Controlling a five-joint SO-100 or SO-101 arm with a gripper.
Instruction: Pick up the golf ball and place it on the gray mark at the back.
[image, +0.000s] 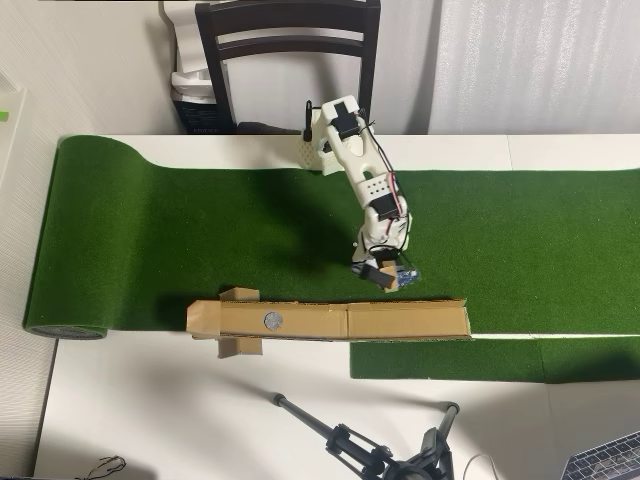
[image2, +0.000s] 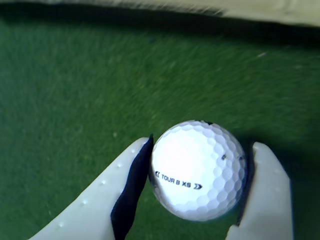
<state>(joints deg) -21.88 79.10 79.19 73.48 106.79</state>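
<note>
Golf ball (image2: 198, 170) pinched between both gripper (image2: 200, 172) fingers over green turf (image2: 75, 85), gray mark (image: 272, 320) on cardboard strip (image: 400, 320) well apart.

A white table (image: 150, 400) is seen in the overhead view, covered across most of its width by a green turf mat (image: 180, 230) (rolled up at the left end). A long tan cardboard strip (image: 400, 320) is laid along the mat's lower edge, bearing the gray mark (image: 272, 321). A black tripod (image: 370, 450) lies on the bare tabletop below.
</note>
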